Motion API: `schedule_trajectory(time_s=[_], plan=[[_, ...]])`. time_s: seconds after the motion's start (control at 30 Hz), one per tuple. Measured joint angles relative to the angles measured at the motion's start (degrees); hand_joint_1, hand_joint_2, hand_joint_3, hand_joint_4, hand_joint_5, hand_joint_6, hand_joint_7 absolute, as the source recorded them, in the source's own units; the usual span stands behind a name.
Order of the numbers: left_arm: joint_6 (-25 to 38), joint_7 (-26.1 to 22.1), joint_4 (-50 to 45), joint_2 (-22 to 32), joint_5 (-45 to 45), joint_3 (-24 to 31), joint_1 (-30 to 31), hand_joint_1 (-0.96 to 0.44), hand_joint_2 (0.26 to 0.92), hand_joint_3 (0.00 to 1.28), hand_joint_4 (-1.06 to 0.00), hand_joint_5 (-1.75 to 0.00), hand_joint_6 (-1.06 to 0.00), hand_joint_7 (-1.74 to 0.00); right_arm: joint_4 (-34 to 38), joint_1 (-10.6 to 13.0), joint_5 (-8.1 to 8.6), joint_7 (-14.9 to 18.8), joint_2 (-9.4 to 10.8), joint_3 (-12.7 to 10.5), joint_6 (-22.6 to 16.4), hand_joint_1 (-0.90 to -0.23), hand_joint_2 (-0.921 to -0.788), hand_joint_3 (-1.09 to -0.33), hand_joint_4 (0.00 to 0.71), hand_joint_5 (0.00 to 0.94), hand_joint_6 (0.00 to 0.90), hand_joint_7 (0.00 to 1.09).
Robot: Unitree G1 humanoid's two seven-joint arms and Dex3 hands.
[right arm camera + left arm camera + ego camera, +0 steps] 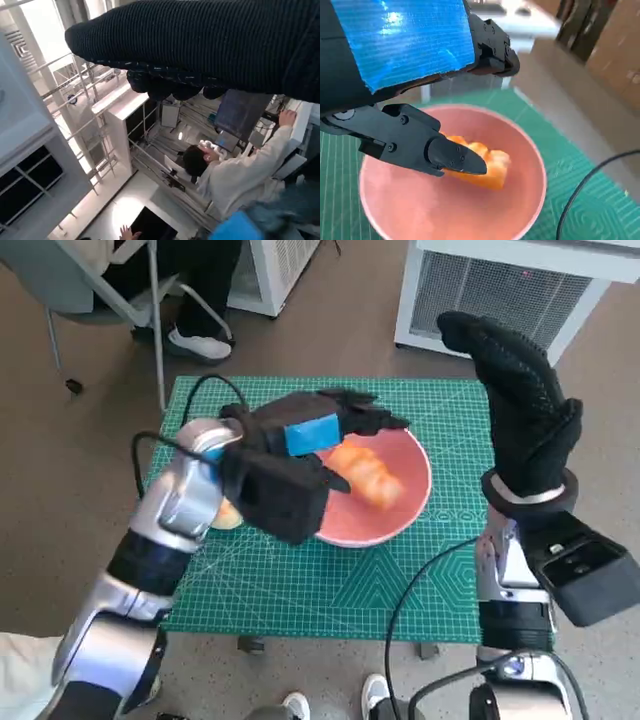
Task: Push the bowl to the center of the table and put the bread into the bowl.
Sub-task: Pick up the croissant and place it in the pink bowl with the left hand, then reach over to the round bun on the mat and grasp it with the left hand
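- left hand (300,455) over pink bowl (405,510), fingers apart, one fingertip (462,161) at or on the bread (485,167); grip unclear
- bread lies inside bowl, about mid green mat (300,585)
- risk: lifting away could drag bread out or nudge bowl off-centre
- right hand (520,410) raised clear, holds nothing, fingers curved and together

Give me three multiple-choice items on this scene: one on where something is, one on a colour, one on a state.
1. Where is the bread?
A. On the floor
B. Inside the bowl
C. On the right hand

2. What colour is the bowl?
A. Pink
B. White
C. Blue

3. How is the right hand?
A. Pressing the bowl
B. Holding bread
C. Raised off the mat, holding nothing

Answers: 1 B, the left wrist view shows it there under the left hand. 2 A, the rim is pink. 3 C, the glove stands beside the table.
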Motion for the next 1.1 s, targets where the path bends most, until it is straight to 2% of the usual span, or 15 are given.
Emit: schedule_trajectory(time_s=[0.23, 0.57, 0.93, 1.1], plan=[[-0.01, -0.24, -9.36, 5.5, -3.62, 5.64, 5.06, -0.34, 0.892, 0.01, -0.1, -0.01, -0.27, -0.02, 0.13, 0.18, 0.04, 0.0, -0.03, 0.02, -0.03, -0.534, -0.921, -0.871, -0.001, 0.448, -0.001, 0.58], [-0.29, 0.76, -11.0, 12.29, -7.22, 13.05, 10.22, -0.36, 0.91, 0.01, -0.12, -0.01, -0.28, -0.03, 0.26, 0.19, 0.13, 0.01, -0.03, 0.04, -0.07, -0.531, -0.921, -0.87, -0.001, 0.448, -0.001, 0.58], [2.92, 0.98, -9.83, 16.31, -6.82, 14.25, 14.78, -0.34, 0.909, 0.0, -0.15, -0.01, -0.29, -0.04, 1.03, 0.16, 0.24, 0.12, 0.07, 0.22, -0.14, -0.529, -0.921, -0.867, -0.001, 0.45, -0.001, 0.58], [4.39, 1.03, -7.76, 17.32, -6.17, 14.18, 15.71, -0.34, 0.9, 0.0, -0.15, -0.01, -0.3, -0.04, 1.37, 0.15, 0.89, 0.64, 0.07, 0.3, -0.08, -0.531, -0.921, -0.867, -0.001, 0.447, -0.001, 0.58]])
